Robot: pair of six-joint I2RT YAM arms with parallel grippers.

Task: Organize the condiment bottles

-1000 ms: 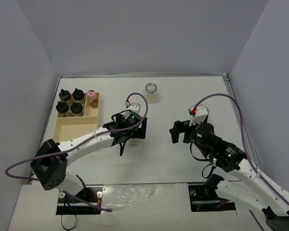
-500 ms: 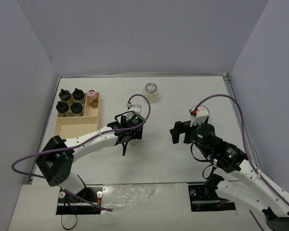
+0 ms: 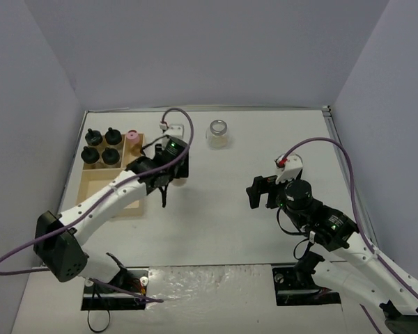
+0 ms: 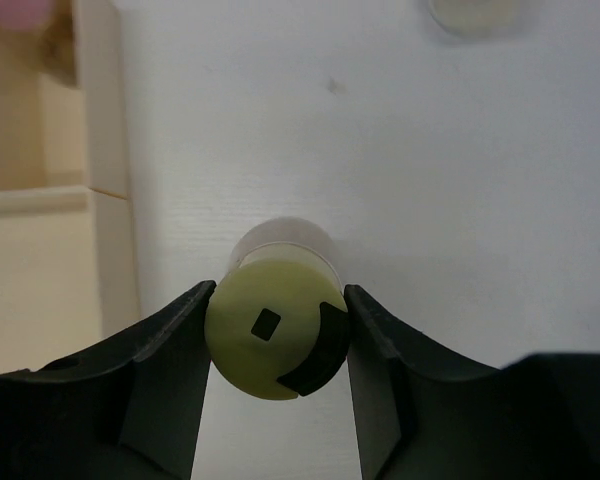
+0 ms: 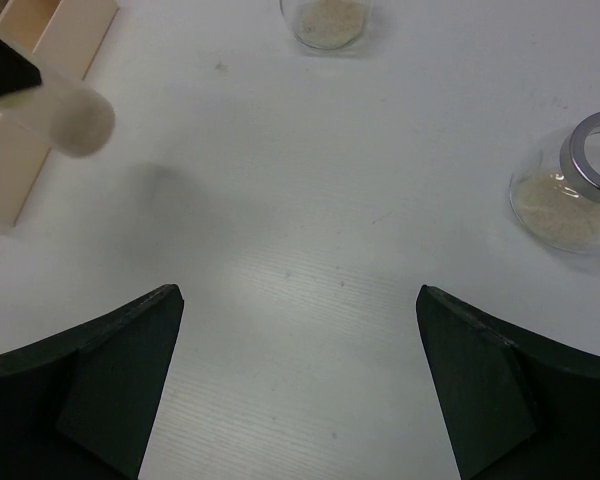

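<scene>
Holding the yellow-green-capped jar (image 4: 272, 345) in the left pincer (image 4: 277, 305). Pinching it tight, with one black finger (image 4: 170, 350) pressed on each side of the cap. Hanging up off the white surface (image 3: 216, 223), just to the right of the wooden tray (image 3: 111, 189). Throwing a soft shadow (image 5: 160, 180) on the surface below. Tipped a bit, so showing its round bottom to the right wrist camera.

Can see four black-capped jars (image 3: 111, 154) in the tray's far left box, packed two by two. Can see the pink-capped jar (image 3: 132, 137) in the small far right box of the tray, just beside the black ones.

Can see a wide jar (image 3: 218, 133) with a silvery lid standing on the surface, off to the right of the tray's far end and well apart from it. Can see a second wide jar (image 5: 570, 195) even farther to the right of the tray, with tan stuff at the bottom. Cannot find that one from above, only from the right wrist.

Hovering well to the right of the tray with the right pincer (image 5: 298, 300) spread wide open, over the surface, touching no jar.
</scene>
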